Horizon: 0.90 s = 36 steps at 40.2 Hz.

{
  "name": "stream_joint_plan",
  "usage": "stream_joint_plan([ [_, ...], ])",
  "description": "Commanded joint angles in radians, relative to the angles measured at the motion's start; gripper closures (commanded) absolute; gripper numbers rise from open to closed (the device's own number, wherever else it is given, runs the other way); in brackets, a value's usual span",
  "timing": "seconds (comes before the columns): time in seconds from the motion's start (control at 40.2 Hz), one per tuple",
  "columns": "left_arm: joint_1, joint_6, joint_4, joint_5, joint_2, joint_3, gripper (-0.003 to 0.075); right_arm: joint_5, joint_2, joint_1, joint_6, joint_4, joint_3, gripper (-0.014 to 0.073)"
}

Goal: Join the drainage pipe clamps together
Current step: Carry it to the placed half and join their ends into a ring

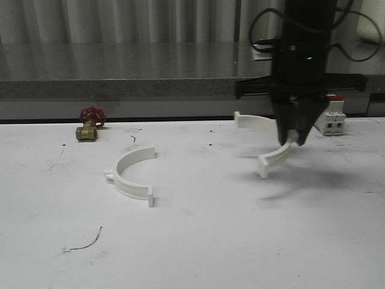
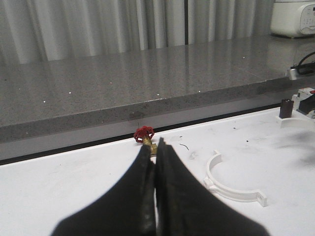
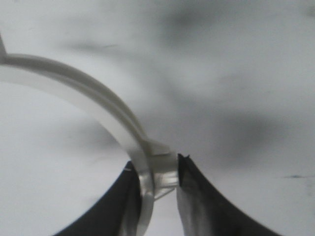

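Note:
One white half-ring drainage pipe clamp lies flat on the white table, left of centre, its open side facing right; it is also seen as the clamp in the left wrist view. The second clamp hangs tilted above the table at right, held by my right gripper, which is shut on its middle at the side lug. In the right wrist view that clamp arcs away from my right gripper. My left gripper is shut with nothing in it, above the table to the left of the lying clamp.
A brass valve with a red handwheel stands at the back left of the table. A white breaker with a red top sits at the back right, behind the right arm. A grey counter runs behind the table.

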Motion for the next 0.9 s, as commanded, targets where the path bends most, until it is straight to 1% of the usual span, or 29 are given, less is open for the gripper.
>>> stream_joint_plan([
  [0.0, 0.004, -0.002, 0.002, -0.075, 0.021, -0.029, 0.0741, -0.031, -0.033, 0.041, 0.062, -0.015, -0.024, 0.0417],
  [0.149, 0.004, -0.002, 0.002, -0.075, 0.021, -0.029, 0.0741, -0.098, -0.015, 0.088, 0.116, -0.011, -0.026, 0.0417],
  [0.298, 0.004, -0.002, 0.002, -0.075, 0.021, -0.029, 0.0741, -0.135, 0.0, 0.099, 0.133, 0.034, -0.03, 0.0418],
  [0.547, 0.004, -0.002, 0.002, -0.075, 0.021, -0.029, 0.0741, -0.113, 0.076, 0.146, 0.135, 0.056, -0.141, 0.0418],
  [0.696, 0.004, -0.002, 0.002, -0.073, 0.021, -0.029, 0.0741, -0.051, 0.132, 0.166, 0.141, 0.056, -0.237, 0.0418],
  [0.87, 0.004, -0.002, 0.002, -0.073, 0.021, -0.029, 0.0741, -0.024, 0.163, 0.175, 0.145, 0.062, -0.289, 0.0418],
])
